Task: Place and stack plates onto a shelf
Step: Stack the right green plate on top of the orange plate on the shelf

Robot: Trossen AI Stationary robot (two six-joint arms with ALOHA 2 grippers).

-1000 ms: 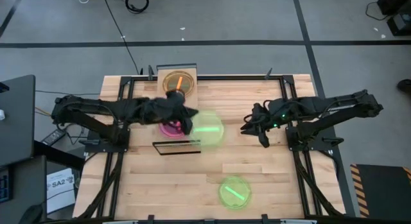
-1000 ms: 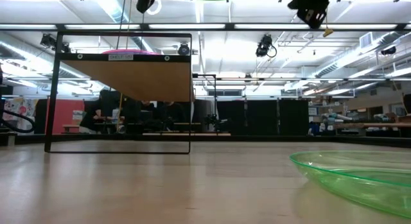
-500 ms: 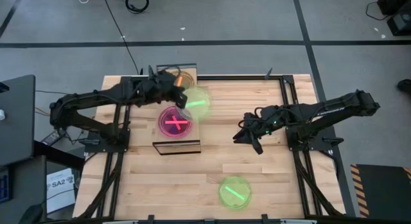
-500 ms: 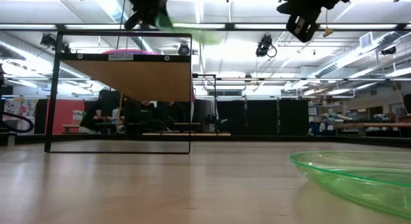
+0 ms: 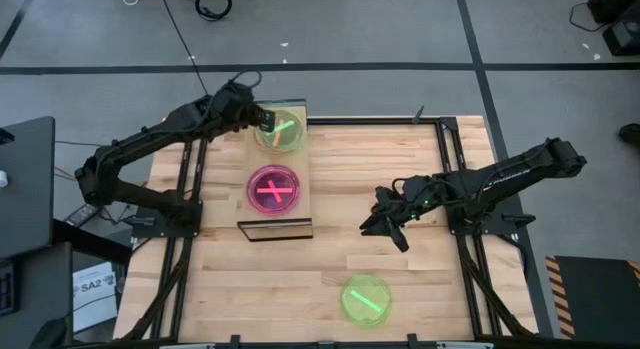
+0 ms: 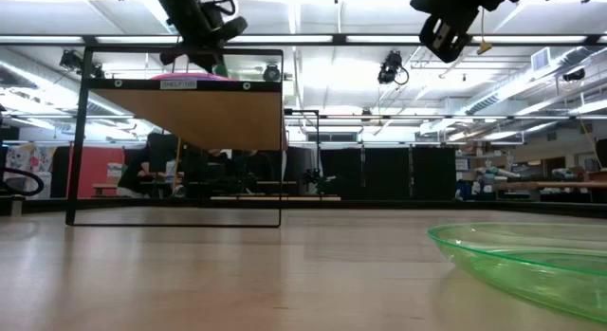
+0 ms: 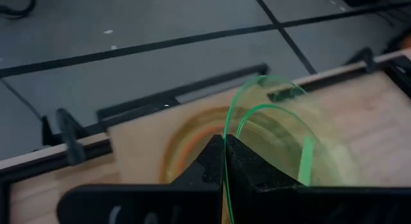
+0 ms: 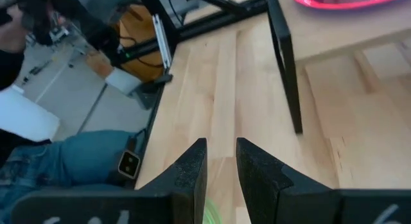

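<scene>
Left gripper clamped on green plate over orange plate at shelf far end; pink plate mid-shelf. Right gripper narrowly parted, empty, above table; second green plate near front edge.

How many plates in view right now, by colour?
Green: 2. One held by the left end effector over the far end of the shelf, green plate; one loose on the table, green plate.
Pink: 1 stack on the shelf; number in it unclear.
Orange: 1 under the held green one.
Total: 4 visible.
</scene>
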